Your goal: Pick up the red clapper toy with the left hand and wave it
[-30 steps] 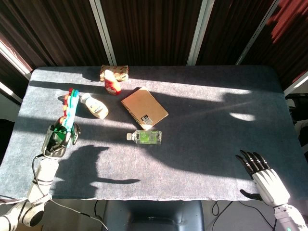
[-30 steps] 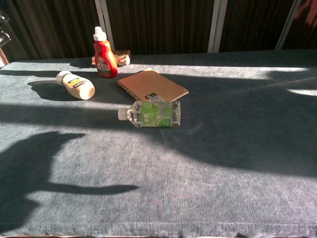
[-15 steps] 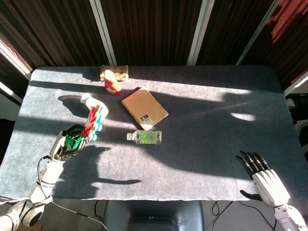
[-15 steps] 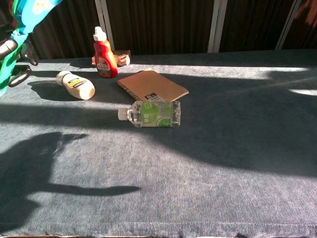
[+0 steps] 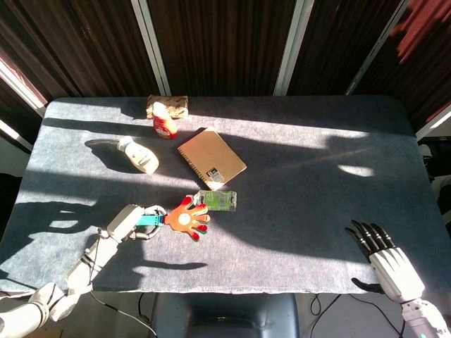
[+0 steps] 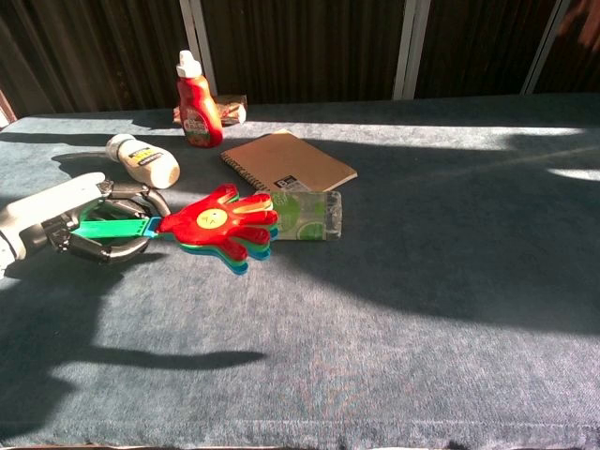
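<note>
Since a second ago, the left robot hand [image 6: 89, 228], gripping the clapper toy [image 6: 220, 225], swung it down: waving is underway.

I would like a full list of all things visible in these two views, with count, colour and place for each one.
clapper toy: 1, red hand shape on top with a green handle, held above the near-left table, partly covering the water bottle.
water bottle: 1, clear with green label, lying at table centre.
notebook: 1, brown, behind the water bottle.
ketchup bottle: 1, red, upright at far left.
sauce bottle: 1, cream, lying at left.
packet: 1, brown, behind the ketchup bottle.
table: 1, grey cloth surface.
left hand: 1, grips the toy's handle.
right hand: 1, black fingers spread, near-right edge, holding nothing.
</note>
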Motion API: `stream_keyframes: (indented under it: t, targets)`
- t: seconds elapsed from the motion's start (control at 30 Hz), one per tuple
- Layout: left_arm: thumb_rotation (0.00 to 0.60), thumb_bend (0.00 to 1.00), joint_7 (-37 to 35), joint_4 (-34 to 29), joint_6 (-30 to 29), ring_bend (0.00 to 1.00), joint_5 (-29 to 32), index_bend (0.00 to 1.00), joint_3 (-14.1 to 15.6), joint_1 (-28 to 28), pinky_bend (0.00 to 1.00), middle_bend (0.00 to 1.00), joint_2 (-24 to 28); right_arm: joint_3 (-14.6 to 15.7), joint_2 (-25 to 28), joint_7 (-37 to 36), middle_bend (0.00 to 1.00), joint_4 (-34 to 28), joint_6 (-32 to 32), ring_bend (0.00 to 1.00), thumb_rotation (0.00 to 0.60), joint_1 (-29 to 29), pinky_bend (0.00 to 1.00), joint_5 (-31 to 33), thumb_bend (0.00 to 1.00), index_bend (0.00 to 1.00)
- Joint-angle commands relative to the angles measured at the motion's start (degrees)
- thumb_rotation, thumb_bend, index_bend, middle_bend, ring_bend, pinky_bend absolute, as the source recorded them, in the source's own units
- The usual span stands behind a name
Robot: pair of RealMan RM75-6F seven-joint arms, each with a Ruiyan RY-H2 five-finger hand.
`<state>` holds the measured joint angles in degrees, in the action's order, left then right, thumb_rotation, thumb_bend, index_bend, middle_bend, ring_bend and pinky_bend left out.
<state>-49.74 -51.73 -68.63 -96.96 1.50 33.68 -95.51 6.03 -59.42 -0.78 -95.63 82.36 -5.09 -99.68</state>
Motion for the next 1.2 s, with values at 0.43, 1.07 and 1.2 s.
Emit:
stream_keyframes:
  t: [0.43, 1.07, 1.2]
  targets:
    - [0.6, 0.44, 10.73, 8.41, 2.79, 0.0, 1.62, 0.19, 2.45, -0.45, 0.0, 0.02, -3.93, 0.03, 0.16, -0.27, 0.0, 0.03, 0.06, 0.0, 0.6, 0.03, 0.0, -0.12, 0.08, 0.0]
    - [0.6, 0.44, 50.54, -33.35, -19.54, 0.0, 1.41, 0.03, 7.06, -17.94, 0.0, 0.0, 21.78, -0.33, 0.03, 0.52, 0.0, -0.05, 1.18, 0.0, 0.6, 0.58, 0.0, 0.04, 0.08, 0.0]
    - [0.6, 0.44, 53.04, -34.44, -28.53, 0.0, -2.36, 0.02, 8.95, -23.75, 0.0, 0.0, 23.68, -0.72, -0.29, 1.13, 0.0, 0.06, 1.91, 0.0, 0.6, 0.9, 0.0, 0.27, 0.08, 0.0]
